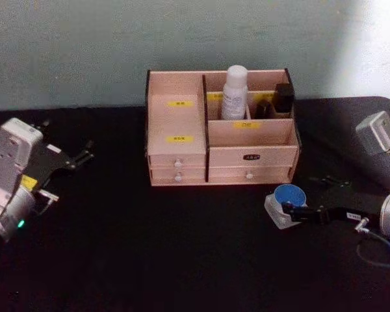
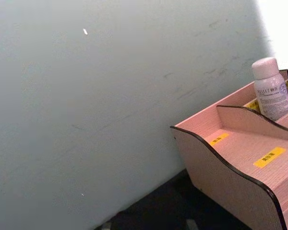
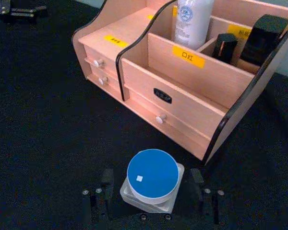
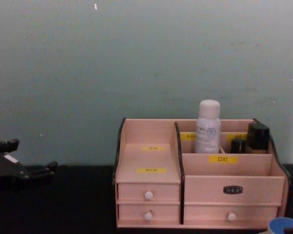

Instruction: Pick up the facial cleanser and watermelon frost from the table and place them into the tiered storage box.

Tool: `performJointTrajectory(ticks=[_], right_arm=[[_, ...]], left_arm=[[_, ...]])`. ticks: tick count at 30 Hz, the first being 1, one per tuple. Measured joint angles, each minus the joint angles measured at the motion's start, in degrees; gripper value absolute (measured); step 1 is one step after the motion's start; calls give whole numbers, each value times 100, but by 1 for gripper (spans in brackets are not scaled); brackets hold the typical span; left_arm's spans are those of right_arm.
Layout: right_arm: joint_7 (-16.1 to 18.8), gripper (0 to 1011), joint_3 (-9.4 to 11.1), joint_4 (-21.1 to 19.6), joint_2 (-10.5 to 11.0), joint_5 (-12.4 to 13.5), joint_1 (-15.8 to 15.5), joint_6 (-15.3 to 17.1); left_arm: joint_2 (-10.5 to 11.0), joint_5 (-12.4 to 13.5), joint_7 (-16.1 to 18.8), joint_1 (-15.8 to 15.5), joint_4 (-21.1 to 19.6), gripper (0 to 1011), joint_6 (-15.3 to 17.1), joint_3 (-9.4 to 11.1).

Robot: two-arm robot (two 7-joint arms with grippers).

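Observation:
The tiered storage box (image 1: 175, 140) (image 2: 230, 177) (image 3: 182, 91) (image 4: 146, 161) stands at the middle back of the black table. A white bottle, the facial cleanser (image 1: 234, 94) (image 2: 271, 93) (image 3: 192, 21) (image 4: 208, 127), stands upright in its rear upper compartment. The watermelon frost (image 1: 286, 200) (image 3: 152, 178) (image 4: 285, 225), a small white container with a round blue lid, sits on the table off the box's front right corner. My right gripper (image 1: 287, 209) (image 3: 151, 181) is open around it, one finger on each side with small gaps. My left gripper (image 1: 65, 140) (image 4: 24, 158) rests open at the far left.
Two dark items (image 1: 284, 97) (image 3: 264, 33) (image 4: 258, 136) occupy the box's rear right compartments. A pale wall runs close behind the box. A cable (image 1: 377, 250) loops beside my right arm. Black tabletop stretches across the front and left.

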Motion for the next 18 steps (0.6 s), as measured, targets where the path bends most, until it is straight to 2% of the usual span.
performJointTrajectory(ticks=[18], right_arm=[[64, 1000, -215, 229, -65, -53, 182, 37]], left_arm=[[0, 0, 0, 0, 0, 1001, 0, 0]])
